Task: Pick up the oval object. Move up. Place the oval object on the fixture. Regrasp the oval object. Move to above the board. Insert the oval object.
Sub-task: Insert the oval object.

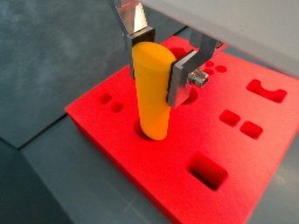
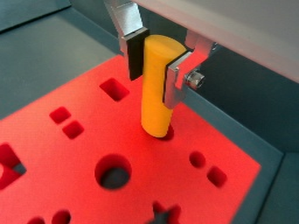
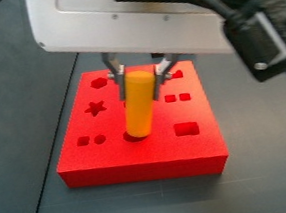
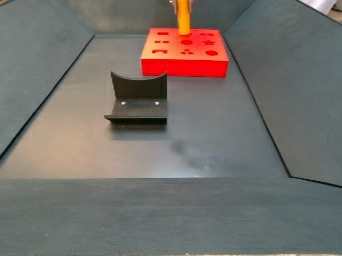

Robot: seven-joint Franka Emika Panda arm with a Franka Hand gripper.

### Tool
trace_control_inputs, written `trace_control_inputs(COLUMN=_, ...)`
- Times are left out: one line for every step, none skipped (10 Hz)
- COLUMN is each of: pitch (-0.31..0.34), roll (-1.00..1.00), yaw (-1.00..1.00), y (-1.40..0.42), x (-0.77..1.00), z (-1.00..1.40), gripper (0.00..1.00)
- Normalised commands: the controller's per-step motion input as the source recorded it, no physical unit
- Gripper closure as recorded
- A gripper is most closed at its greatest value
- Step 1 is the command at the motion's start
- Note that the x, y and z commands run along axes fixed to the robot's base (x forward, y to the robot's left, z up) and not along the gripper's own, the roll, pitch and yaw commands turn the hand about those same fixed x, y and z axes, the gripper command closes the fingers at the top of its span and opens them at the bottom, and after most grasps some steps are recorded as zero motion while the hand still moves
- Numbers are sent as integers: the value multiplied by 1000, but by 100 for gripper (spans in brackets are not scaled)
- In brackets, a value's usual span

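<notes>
Insertion step: smooth yellow-orange oval-ended plastic peg (image 1: 152, 92) upright, lower tip just above a cut-out of the flat bright red board (image 1: 176, 184); two-finger silver-plate gripper (image 1: 162, 63) pinching its upper part at nine and three o'clock; advised: press straight down, keep vertical, release only once seated.

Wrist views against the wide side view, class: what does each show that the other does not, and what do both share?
Unlike the wide side view, a wrist view clearly shows the gripper, its silver fingers clamping the upright oval object, whose lower end hovers just over a hole in the board. Only the wide side view shows the fixture, standing bare on the floor, apart from the board. Both show the red board and the upright oval object.
</notes>
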Motion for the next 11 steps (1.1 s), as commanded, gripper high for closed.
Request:
trace_control_inputs(pitch=-16, roll=0, yaw=0, y=0, x=-129, z=-60, gripper=100)
trace_control_inputs(pitch=0, roll=0, yaw=0, y=-66, x=-31, z=-174, gripper=100)
trace_control_inputs(pitch=0, roll=24, yaw=-6, y=-257, x=83, z=-29, gripper=100)
trace_control_inputs(pitch=11, roll=41, yaw=0, y=-257, x=143, z=0, gripper=100)
trace_control_inputs(pitch=29, roll=33, yaw=-14, y=-109, x=137, z=0, gripper=100)
trace_control_inputs(pitch=19, roll=7, yaw=0, y=0, x=60, z=-11, gripper=100)
trace_control_inputs(pitch=0, roll=0, yaw=0, y=43, x=0, z=-214, gripper=100)
trace_control_inputs(pitch=0, roll=0, yaw=0, y=86, x=0, z=-180, gripper=100)
trace_control_inputs(pitch=0, roll=0, yaw=0, y=89, x=-80, z=-120, gripper=100)
trace_control_inputs(pitch=0, roll=0, yaw=0, y=46, x=-57, z=-111, gripper=100)
trace_control_inputs(pitch=0, roll=0, yaw=0, y=0, x=0, z=-37, gripper=100)
